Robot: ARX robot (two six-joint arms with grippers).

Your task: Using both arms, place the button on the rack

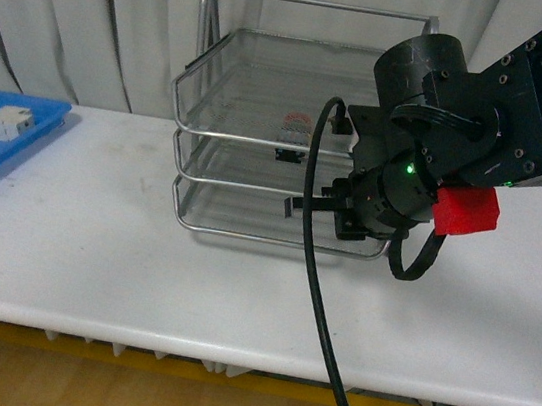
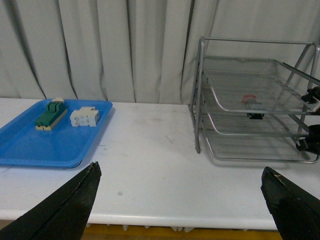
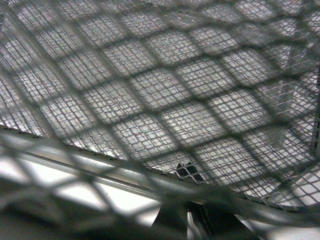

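Button (image 1: 295, 129) sits on rack (image 1: 259, 141) mesh tray; right gripper (image 1: 323, 206) at rack's front, jaws' state unclear; left gripper (image 2: 180, 200) jaws wide, empty; back right arm out level, clear of wire

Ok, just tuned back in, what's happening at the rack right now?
The button already sits inside the rack, on a mesh tray. The right arm is at the rack's front; whether its hand is open or shut cannot be made out. The left hand is open and holds nothing, back in front of the table's near edge.
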